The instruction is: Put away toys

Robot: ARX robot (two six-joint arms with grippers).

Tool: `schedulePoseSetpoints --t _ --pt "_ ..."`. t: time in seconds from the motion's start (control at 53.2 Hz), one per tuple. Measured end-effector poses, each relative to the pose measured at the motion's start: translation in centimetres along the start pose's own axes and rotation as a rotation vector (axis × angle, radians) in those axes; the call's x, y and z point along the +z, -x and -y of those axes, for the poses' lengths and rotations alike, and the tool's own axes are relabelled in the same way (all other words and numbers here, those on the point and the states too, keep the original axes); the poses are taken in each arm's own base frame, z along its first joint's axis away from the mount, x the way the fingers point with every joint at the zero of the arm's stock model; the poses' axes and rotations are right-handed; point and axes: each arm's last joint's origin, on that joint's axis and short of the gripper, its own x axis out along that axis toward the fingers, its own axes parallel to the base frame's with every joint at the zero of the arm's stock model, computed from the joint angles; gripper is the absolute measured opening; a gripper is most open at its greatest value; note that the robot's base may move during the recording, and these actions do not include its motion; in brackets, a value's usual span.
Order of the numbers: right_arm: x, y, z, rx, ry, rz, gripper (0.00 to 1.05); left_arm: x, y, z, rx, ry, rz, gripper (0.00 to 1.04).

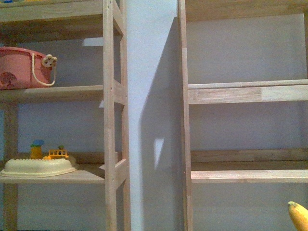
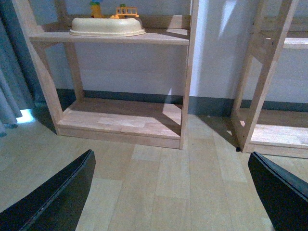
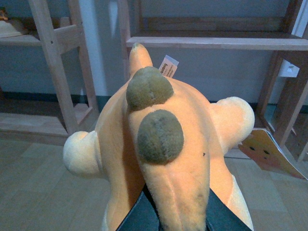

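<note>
An orange-yellow plush toy point(image 3: 168, 159) with two olive-brown round patches and pale stubby limbs fills the right wrist view. My right gripper point(image 3: 171, 219) is shut on its body, a dark finger point(image 3: 139, 216) pressing in from each side. A white label and a yellow card tag point(image 3: 267, 151) hang from it. In the front view only a yellow tip of the plush toy point(image 1: 299, 215) shows at the lower right corner. My left gripper point(image 2: 171, 192) is open over bare wooden floor, its black fingers point(image 2: 57, 197) wide apart with nothing between them.
Two wooden shelf units stand ahead, left point(image 1: 109, 120) and right point(image 1: 240, 94), against a pale wall. The left one carries a pink basket point(image 1: 21, 67) and a pale yellow dome with a small colourful figure point(image 1: 41, 163). The right unit's shelves point(image 1: 248, 175) are bare.
</note>
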Motion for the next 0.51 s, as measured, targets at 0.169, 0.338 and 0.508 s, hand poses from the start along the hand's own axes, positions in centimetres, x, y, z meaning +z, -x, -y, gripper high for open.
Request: schedulePoseSetpoints --t 0.169,0.338,0.508 --pt "0.0 0.0 0.0 0.0 0.0 0.0 0.06 0.0 0.0 0.0 0.0 0.0 0.0 0.98" --pt "0.0 0.0 0.0 0.0 0.0 0.0 0.06 0.0 0.0 0.0 0.0 0.0 0.0 0.98" --pt "0.0 0.0 0.0 0.0 0.0 0.0 0.06 0.0 0.0 0.0 0.0 0.0 0.0 0.98"
